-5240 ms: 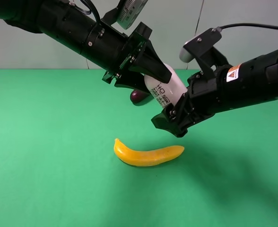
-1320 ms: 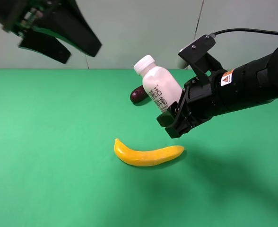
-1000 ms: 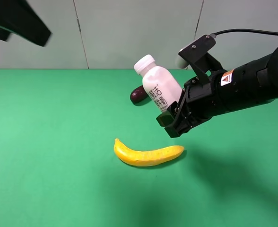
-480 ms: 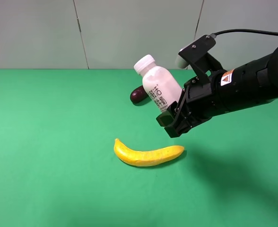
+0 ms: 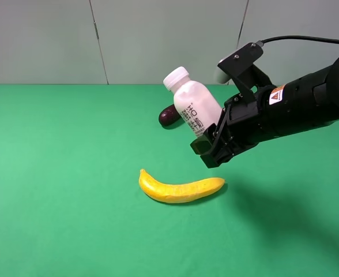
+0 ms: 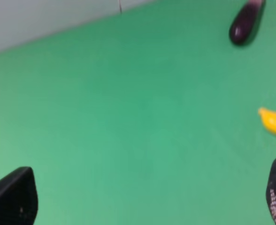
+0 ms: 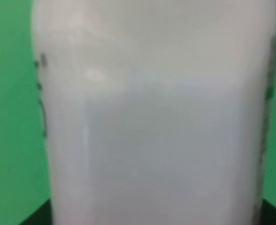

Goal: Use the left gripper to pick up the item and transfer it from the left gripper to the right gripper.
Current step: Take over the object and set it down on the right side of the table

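The item, a small white bottle with a white cap and black label text, hangs tilted above the green table with its cap up and to the left. My right gripper is shut on its lower end. In the right wrist view the item fills almost the whole picture. My left gripper is out of the exterior high view. Its own wrist view shows only two black fingertips far apart, open, with bare green table between them.
A yellow banana lies on the green table just below the right gripper, and its tip shows in the left wrist view. A dark purple eggplant lies behind the bottle near the back wall.
The open left gripper has withdrawn up and to the left, out of the exterior high view. The right arm and the bottle it holds have stayed still.
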You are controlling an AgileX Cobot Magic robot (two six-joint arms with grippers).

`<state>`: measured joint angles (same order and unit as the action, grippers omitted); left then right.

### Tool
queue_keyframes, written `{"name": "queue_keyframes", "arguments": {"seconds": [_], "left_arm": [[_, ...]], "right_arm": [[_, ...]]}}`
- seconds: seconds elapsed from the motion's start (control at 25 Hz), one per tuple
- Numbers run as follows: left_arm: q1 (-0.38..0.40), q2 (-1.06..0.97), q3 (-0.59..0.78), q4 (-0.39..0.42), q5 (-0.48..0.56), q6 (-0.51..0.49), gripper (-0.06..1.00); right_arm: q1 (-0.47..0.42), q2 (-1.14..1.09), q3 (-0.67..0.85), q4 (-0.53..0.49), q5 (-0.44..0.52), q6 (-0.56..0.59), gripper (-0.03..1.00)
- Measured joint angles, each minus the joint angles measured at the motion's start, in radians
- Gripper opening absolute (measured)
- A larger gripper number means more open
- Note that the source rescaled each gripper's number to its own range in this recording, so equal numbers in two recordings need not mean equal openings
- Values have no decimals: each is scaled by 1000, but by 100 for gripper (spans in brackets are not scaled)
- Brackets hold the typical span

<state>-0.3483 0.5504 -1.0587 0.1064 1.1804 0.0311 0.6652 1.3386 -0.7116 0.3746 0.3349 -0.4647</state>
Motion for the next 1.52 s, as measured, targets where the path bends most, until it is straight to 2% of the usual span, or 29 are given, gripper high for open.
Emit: {"name": "queue_keyframes", "arguments": {"seconds": [0.28,0.56,0.68,0.88,1.04,1.52], "left_arm": [[0,-270,294,0,0,-20,93],[0,-538,450,0,0,-68,93],[0,-555,483,-7,0,-75,93],[0,-555,540,-68,-42,-75,93],[0,-555,566,-76,-102,-76,93],[0,-555,570,-82,-116,-76,93]], "right_arm": [[0,0,0,1,0,8,4],[0,0,0,3,0,32,4],[0,0,0,3,0,32,4],[0,0,0,3,1,34,4],[0,0,0,3,3,55,4],[0,0,0,3,9,80,4]]}}
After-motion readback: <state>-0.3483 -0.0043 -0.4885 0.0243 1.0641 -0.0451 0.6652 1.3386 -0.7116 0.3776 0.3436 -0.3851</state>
